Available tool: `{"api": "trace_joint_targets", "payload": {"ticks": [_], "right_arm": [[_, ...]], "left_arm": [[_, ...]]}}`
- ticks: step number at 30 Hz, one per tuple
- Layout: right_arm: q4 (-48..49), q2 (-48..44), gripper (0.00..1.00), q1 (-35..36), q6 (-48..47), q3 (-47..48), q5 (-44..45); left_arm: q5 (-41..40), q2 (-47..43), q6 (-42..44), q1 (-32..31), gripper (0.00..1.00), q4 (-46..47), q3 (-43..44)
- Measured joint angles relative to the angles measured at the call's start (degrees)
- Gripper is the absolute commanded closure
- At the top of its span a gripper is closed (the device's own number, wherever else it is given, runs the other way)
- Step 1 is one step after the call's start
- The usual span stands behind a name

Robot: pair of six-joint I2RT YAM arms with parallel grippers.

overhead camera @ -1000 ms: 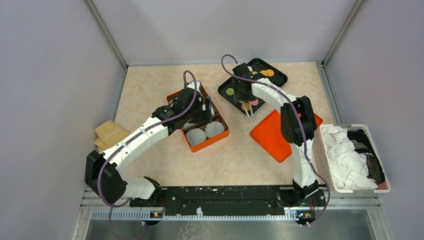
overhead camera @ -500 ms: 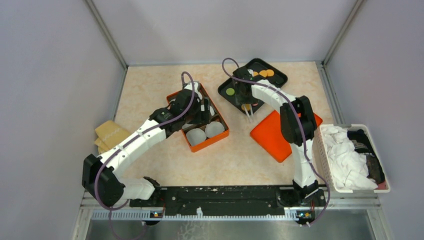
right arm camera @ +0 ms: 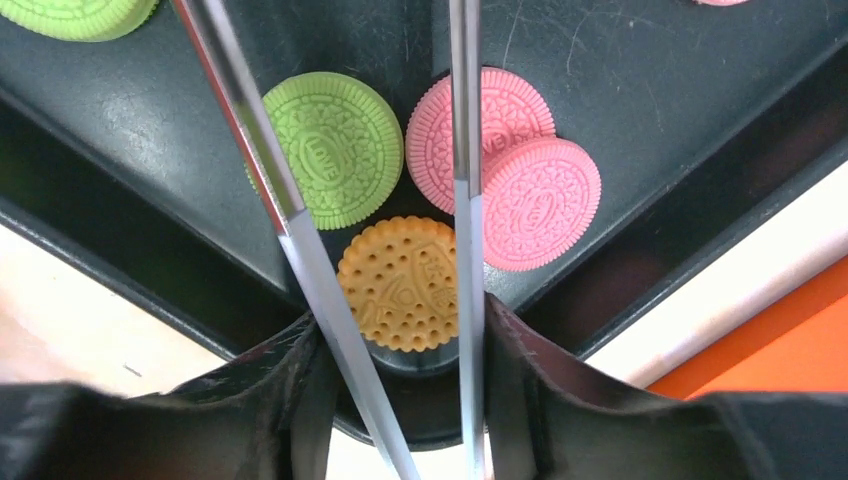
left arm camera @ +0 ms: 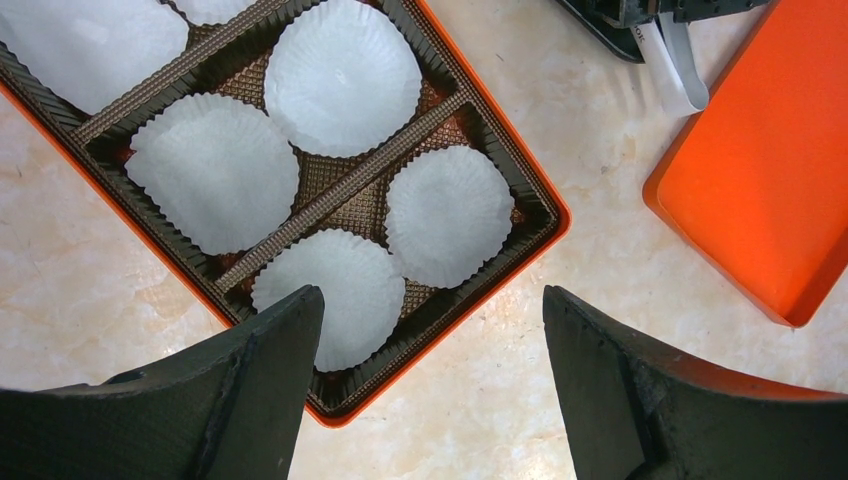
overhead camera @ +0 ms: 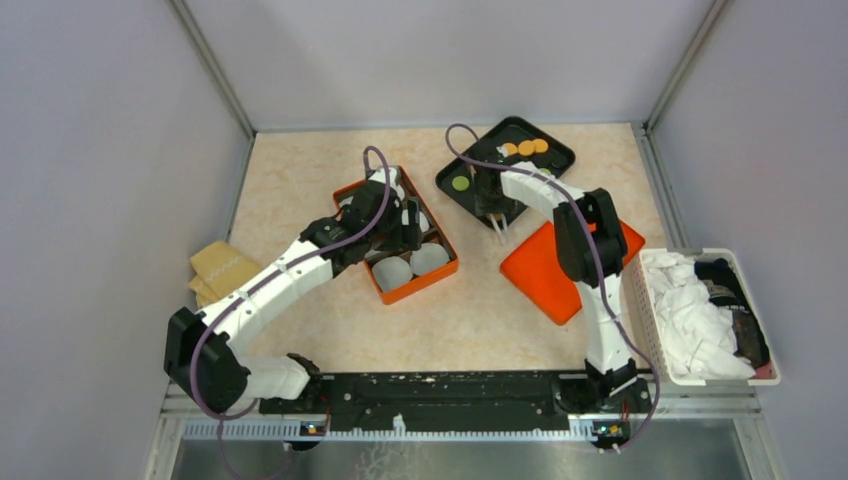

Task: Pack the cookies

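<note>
The cookies lie in a black tray [overhead camera: 500,135]: a green one [overhead camera: 460,183] and orange ones [overhead camera: 525,147]. In the right wrist view an orange cookie [right arm camera: 400,283], a green cookie [right arm camera: 335,148] and two overlapping pink cookies [right arm camera: 540,203] lie in the tray's near corner. My right gripper [right arm camera: 400,335] is shut on a pair of white tongs [right arm camera: 300,240]. The tong blades are spread to either side of the orange cookie. My left gripper [left arm camera: 432,300] is open and empty above the near corner of the orange box [left arm camera: 545,205], which holds white paper cups [left arm camera: 340,75].
An orange lid [overhead camera: 560,265] lies right of the box, beside the tray. A white basket of cloth [overhead camera: 700,310] stands at the right edge. Cardboard pieces [overhead camera: 222,268] lie at the left. Grey walls enclose the table.
My right gripper with the tongs has shifted slightly over the tray's near corner. My left arm has stayed in place over the box.
</note>
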Motion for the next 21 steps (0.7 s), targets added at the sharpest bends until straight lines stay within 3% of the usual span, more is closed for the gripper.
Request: {"api": "trace_joint_targets", "payload": {"ticks": [1, 4, 21], "right_arm": [[-0.1, 0.1, 0.74, -0.1, 0.2, 0.3, 0.0], [-0.2, 0.1, 0.83, -0.1, 0.0, 0.5, 0.2], [-2.9, -2.7, 1.0, -0.2, -1.4, 1.6, -2.3]], "left_arm": [[0.0, 0.0, 0.0, 0.0, 0.13, 0.0, 0.0], [0.0, 0.0, 0.0, 0.0, 0.13, 0.2, 0.0], [0.7, 0.0, 0.0, 0.0, 0.13, 0.2, 0.0]]}}
